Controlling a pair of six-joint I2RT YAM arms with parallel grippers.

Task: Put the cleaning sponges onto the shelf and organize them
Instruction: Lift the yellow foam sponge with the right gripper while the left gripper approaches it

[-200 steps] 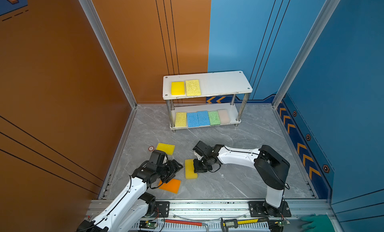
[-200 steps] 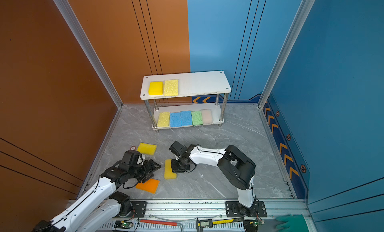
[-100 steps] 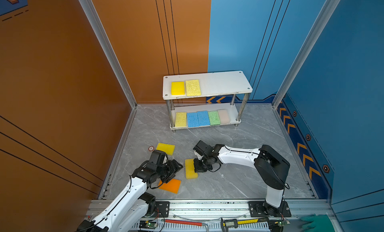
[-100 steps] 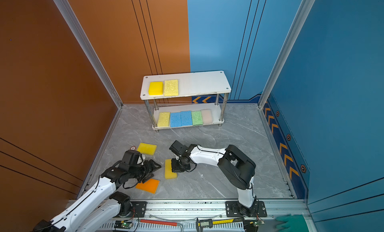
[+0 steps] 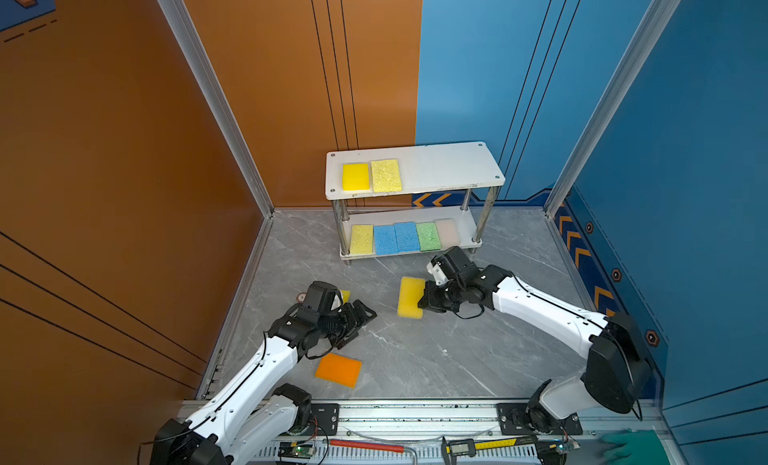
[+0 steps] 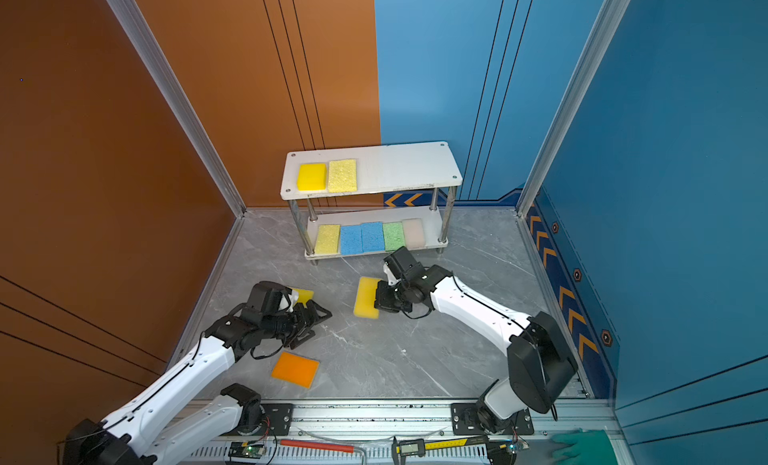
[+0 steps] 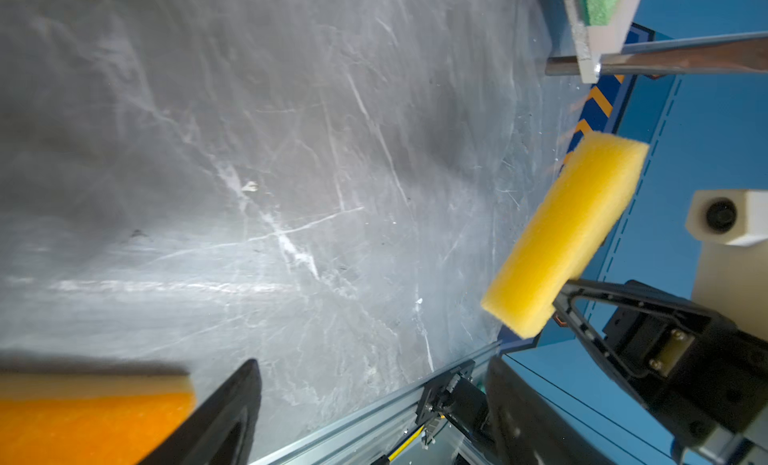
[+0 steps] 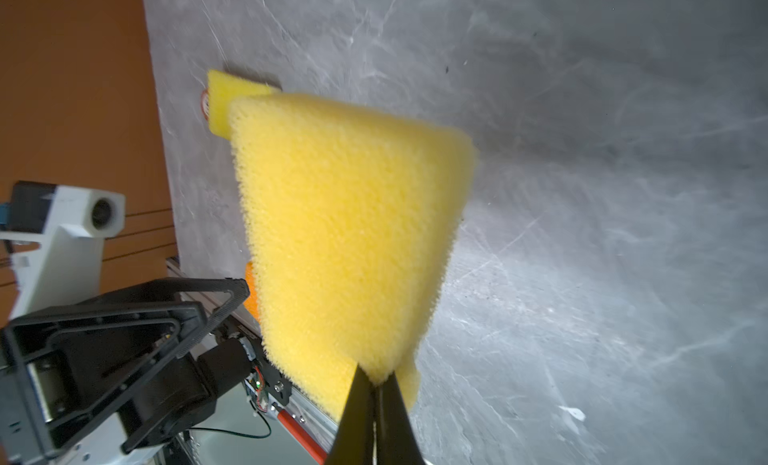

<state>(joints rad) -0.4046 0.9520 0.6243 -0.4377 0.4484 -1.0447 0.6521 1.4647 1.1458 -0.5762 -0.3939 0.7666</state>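
Observation:
My right gripper (image 5: 424,298) (image 6: 377,300) (image 8: 376,384) is shut on the long edge of a yellow sponge (image 5: 410,297) (image 6: 366,297) (image 8: 349,234) (image 7: 565,234), held off the floor before the shelf (image 5: 449,167) (image 6: 407,167). My left gripper (image 5: 361,317) (image 6: 316,319) (image 7: 374,400) stands open and empty just above the orange sponge (image 5: 338,369) (image 6: 295,368) (image 7: 83,425). Another yellow sponge (image 5: 345,295) (image 6: 304,294) (image 8: 232,101) lies half hidden behind the left wrist. The shelf's top board carries two yellow sponges. Its lower board has yellow, two blue, green and beige ones.
A small round disc (image 5: 302,296) lies on the floor by the left wall. The front rail holds a red-handled tool (image 5: 365,446) and a caliper (image 5: 478,445). A green glove (image 5: 631,446) shows at the front right corner. Walls enclose three sides.
The right gripper has lifted the yellow sponge off the floor and carried it toward the shelf. The left gripper's jaws have spread wider and shifted slightly away from the orange sponge.

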